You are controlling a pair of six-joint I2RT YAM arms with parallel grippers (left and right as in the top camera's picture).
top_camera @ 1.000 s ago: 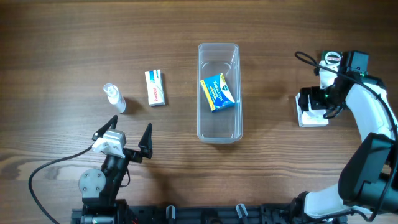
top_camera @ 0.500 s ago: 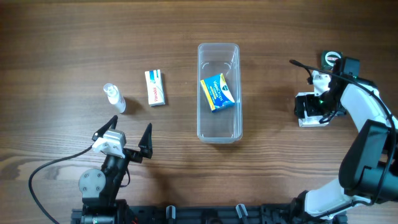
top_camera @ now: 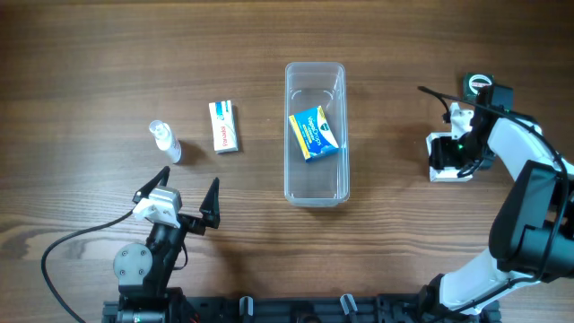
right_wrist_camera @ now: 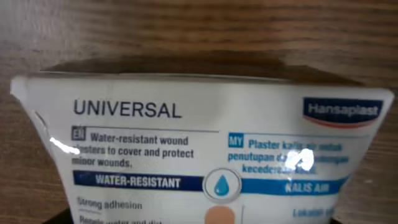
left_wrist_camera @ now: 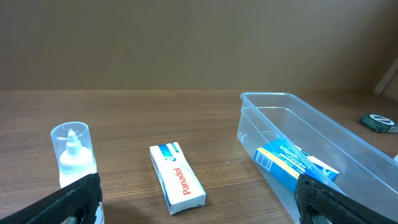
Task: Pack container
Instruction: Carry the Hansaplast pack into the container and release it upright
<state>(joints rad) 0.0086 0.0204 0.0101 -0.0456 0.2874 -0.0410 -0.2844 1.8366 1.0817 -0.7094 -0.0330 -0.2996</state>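
One clear container point(top_camera: 314, 182) sits mid-frame, well left of the right hand point(top_camera: 450, 154), whose grip over a white plaster pack point(right_wrist_camera: 199, 146) cannot be told; left hand point(top_camera: 190, 178), lower left, gapes empty.

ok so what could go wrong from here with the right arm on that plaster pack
1. The Hansaplast plaster pack looks soft and bowed in the right wrist view, and only the fingertips show there, so the right gripper may hold it poorly and drop it on the way.
2. The blue VapoDrops box lies askew across the middle of the narrow container, so the pack could land on top of it or catch on the rim.
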